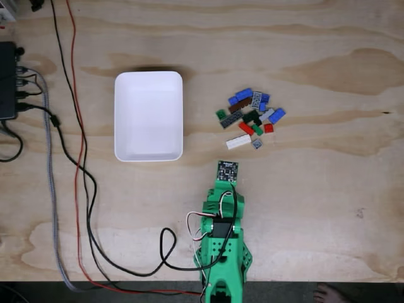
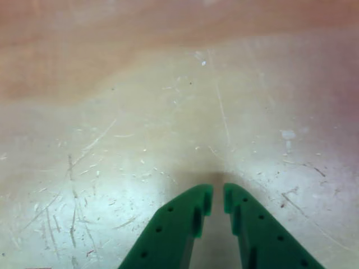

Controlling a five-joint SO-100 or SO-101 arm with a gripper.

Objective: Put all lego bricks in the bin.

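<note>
Roughly fifteen lego bricks sit bunched in one loose pile on your plywood table, right of centre in the fixed view. Colours you can pick out: blue ones along the top and right of the pile, a brown one and a grey plate on the left side, a couple of red ones lower down, some dark green in the middle, and a white plate at the bottom edge. Some look printed or studded on top, but it's too small to read anything, so no brand or lettering to report.

Your bin, the white shallow tray with rounded corners, sits to the left of the pile with a clear strip of bare wood between them. Nothing is in it, just white floor.

The green arm comes up from the bottom edge, with a small square circuit board at its tip, just below the white plate and apart from the pile. In the other view the gripper pokes in from the bottom, its green fingers nearly pressed together with only a thin slit between the tips, pinching nothing, over scratched bare tabletop.

Off to the left of the fixed view you've got a black box with cables trailing down the table.
</note>
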